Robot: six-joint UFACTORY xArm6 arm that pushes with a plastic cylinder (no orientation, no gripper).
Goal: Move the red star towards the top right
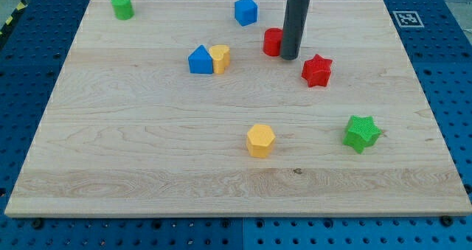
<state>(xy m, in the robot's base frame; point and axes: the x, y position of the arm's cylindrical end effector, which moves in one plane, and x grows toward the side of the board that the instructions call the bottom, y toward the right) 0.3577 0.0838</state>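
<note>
The red star [317,70] lies on the wooden board, right of centre in the upper half. My tip [290,57] stands just to the star's upper left, a short gap away. The rod partly covers a red block [273,41] on its left; that block's shape is a cylinder.
A blue cube [246,11] sits at the top centre, a green cylinder [122,6] at the top left. A blue block [200,60] touches a yellow block [220,58] left of centre. A yellow hexagon [260,140] and a green star [361,133] lie lower down. The board's edge [413,66] runs at the right.
</note>
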